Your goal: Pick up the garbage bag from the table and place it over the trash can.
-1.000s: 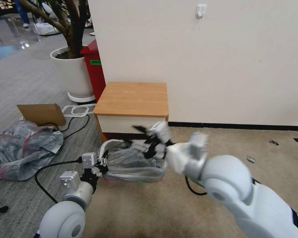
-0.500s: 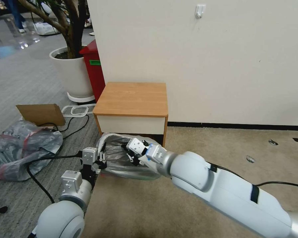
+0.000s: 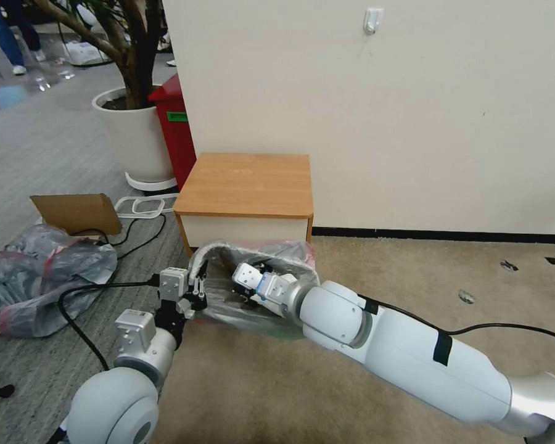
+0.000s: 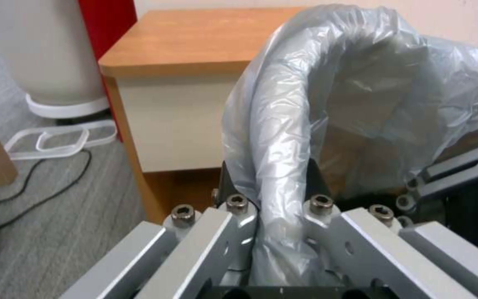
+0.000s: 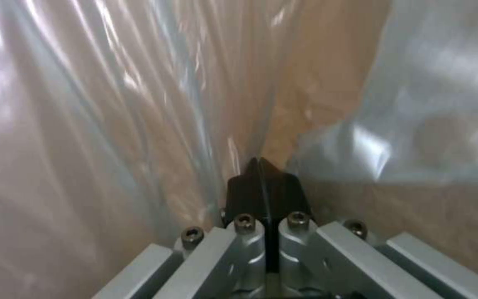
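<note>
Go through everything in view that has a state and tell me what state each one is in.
Garbage bag: draped over the trash can, mouth open.
Left claw: shut on the bag-covered rim.
Right claw: fingers together, down inside the bag.
Table: top bare, drawer shut.

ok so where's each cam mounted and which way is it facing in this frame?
Head view: on the head, looking forward and down at the table, the garbage bag over the trash can, both arms and the left end effector.
Left wrist view: on the left wrist, looking along its fingers, clamped on the bagged rim, toward the table.
Right wrist view: on the right wrist, inside the bag; right end effector shut.
Shared: the bag in all views; the table in the head and left wrist views.
</note>
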{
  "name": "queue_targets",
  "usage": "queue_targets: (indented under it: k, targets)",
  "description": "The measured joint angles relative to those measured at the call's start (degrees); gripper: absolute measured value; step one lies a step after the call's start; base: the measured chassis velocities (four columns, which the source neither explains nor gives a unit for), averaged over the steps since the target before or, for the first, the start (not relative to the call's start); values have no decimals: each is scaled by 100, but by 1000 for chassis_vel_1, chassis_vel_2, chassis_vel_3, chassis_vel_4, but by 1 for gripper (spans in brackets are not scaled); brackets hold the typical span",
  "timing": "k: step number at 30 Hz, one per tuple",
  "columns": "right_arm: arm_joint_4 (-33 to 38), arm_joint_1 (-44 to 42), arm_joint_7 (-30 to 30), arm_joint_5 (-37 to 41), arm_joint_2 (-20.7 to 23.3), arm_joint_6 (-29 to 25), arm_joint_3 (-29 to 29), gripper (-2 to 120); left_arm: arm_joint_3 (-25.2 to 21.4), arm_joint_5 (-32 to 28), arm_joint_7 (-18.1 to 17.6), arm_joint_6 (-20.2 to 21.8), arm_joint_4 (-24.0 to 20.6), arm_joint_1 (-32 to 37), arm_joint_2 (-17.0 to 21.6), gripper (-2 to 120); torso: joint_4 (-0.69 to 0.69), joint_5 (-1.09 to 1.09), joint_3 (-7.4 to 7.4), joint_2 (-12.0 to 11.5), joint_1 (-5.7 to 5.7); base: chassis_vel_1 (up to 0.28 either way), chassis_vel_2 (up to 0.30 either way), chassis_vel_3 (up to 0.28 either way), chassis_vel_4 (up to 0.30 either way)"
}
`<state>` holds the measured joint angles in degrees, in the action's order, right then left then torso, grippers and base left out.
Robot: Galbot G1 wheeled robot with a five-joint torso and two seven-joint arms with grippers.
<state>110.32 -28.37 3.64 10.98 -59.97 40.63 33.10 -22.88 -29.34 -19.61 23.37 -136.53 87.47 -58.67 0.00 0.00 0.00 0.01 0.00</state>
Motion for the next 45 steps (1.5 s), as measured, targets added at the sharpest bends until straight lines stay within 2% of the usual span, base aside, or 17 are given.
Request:
queue_targets:
  k: [9, 18, 21, 31, 45]
  targets:
    - [-326, 153, -41, 1, -36, -2, 155, 0, 11, -40, -28, 51, -81, -38, 29, 5, 0, 0, 0, 0, 0, 0, 0, 0, 0]
    - [-587, 435, -411, 390, -98, -2, 436, 0, 17, 438, 191, 12, -83, -64, 48, 5, 0, 0, 0, -1, 0, 0, 0, 0, 0]
    - [-767, 501, -541, 532, -186, -2, 492, 0, 21, 722, 382, -70, -88, -70, 100, 5, 1, 0, 0, -1, 0, 0, 0, 0, 0]
    - [-1088, 515, -737, 552, -413, -2, 537, 0, 1, 777, 512, -85, -160, -87, 106, 5, 0, 0, 0, -1, 0, 0, 0, 0, 0]
    - [-1252, 533, -796, 544, -430, -1, 579, 0, -21, 894, 679, -82, -224, -44, 76, 5, 1, 0, -1, -1, 0, 0, 0, 0, 0]
